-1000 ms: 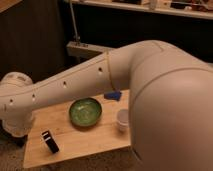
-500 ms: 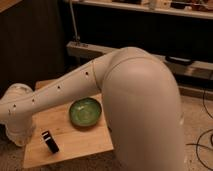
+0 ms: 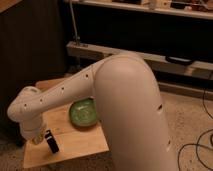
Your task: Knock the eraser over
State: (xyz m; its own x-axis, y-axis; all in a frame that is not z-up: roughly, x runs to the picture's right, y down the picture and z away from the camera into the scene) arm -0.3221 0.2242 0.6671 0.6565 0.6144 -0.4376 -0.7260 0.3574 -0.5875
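A: Step in hand?
B: Approach, by the look of it. Gripper (image 3: 36, 136) at lower left of frame, low over the wooden table (image 3: 75, 145), just left of the eraser (image 3: 51, 141). Touching or not: cannot tell.
A: Jaw state?
B: Cannot tell; hidden under the wrist housing of the white arm (image 3: 75, 90).
A: Eraser?
B: Small slim black block, upright with a slight lean, near the table's front left edge. Pale strip along one side. Not yet toppled.
A: Next move?
B: Probably a short sideways push toward frame right, high on the block so it tips rather than slides.
A: Anything close by?
B: Green bowl (image 3: 83, 112), up and right of the eraser, apart from it.
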